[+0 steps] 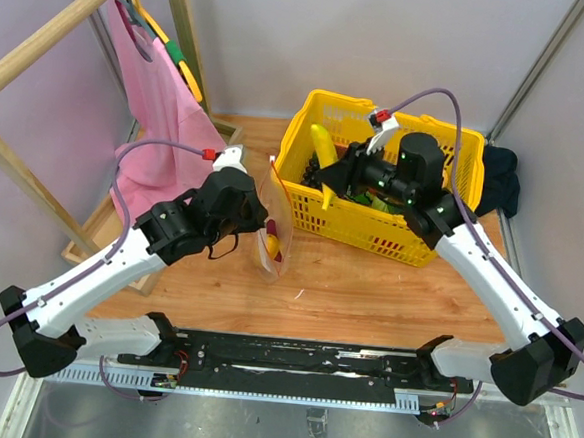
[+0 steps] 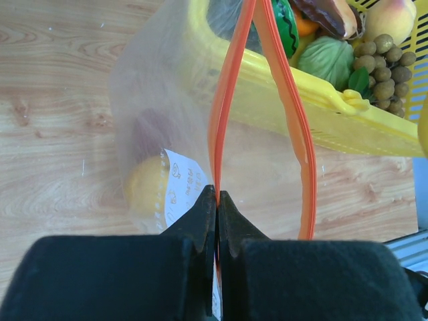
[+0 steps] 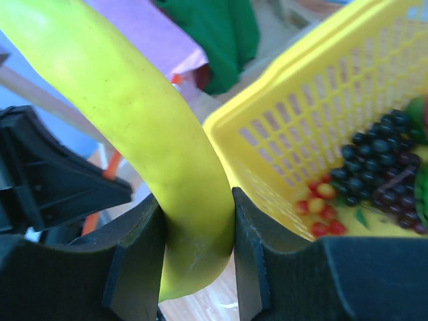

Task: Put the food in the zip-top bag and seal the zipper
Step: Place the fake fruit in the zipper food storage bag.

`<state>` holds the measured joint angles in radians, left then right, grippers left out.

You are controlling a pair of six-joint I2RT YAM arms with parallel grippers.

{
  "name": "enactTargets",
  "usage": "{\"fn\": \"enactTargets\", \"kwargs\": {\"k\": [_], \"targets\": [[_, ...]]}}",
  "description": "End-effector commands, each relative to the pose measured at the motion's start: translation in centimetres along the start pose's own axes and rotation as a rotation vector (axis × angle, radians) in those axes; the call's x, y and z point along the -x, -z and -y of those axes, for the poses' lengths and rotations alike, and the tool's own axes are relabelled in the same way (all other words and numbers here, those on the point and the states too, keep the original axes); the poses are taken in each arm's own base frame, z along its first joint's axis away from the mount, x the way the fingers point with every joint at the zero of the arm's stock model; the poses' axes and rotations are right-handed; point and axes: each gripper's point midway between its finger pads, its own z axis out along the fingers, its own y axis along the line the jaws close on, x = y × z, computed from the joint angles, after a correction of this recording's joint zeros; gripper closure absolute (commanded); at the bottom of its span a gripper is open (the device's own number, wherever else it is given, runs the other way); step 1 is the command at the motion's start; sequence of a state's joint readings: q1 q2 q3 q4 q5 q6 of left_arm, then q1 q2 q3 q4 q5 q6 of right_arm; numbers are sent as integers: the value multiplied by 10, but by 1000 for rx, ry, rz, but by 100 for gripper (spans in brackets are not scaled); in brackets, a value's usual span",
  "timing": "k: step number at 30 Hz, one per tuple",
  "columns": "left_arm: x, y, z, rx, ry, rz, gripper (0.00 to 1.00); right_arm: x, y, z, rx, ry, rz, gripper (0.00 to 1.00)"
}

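My left gripper point(image 1: 260, 223) is shut on the red-orange zipper point(image 2: 306, 174) on the left side of the clear zip-top bag point(image 1: 275, 240), whose mouth gapes open. Inside the bag lie a yellow fruit point(image 2: 142, 187) and a purplish piece point(image 2: 150, 134). My right gripper point(image 1: 327, 184) is shut on a yellow banana point(image 3: 134, 100) and holds it over the near left corner of the yellow basket point(image 1: 391, 236), beside the bag. A peach-like fruit point(image 2: 393, 15) and a cluster of tan-brown balls point(image 2: 380, 67) lie in the basket.
The basket also holds dark grapes point(image 3: 380, 160), small red tomatoes point(image 3: 321, 204) and green vegetables point(image 2: 328, 60). A pink cloth point(image 1: 155, 104) hangs on a wooden rack point(image 1: 44, 41) at the back left. A dark cloth point(image 1: 500, 178) lies right of the basket.
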<state>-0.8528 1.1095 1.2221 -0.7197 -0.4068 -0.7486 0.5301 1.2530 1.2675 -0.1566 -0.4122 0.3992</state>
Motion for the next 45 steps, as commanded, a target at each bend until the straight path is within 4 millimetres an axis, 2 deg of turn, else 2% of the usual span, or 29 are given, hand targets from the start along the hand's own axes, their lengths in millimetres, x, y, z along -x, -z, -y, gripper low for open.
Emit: {"fn": "enactTargets", "kwargs": {"k": [1, 8, 19, 31, 45], "targets": [[13, 4, 3, -23, 45, 57, 100, 22, -2, -60, 239, 12, 112, 99], [10, 2, 5, -36, 52, 54, 100, 15, -11, -93, 379, 22, 122, 98], [9, 2, 5, -47, 66, 56, 100, -17, -38, -118, 480, 30, 62, 96], [12, 8, 3, -52, 87, 76, 100, -51, -64, -106, 444, 43, 9, 84], [11, 9, 1, -53, 94, 80, 100, -63, -70, -93, 399, 89, 2, 48]]}}
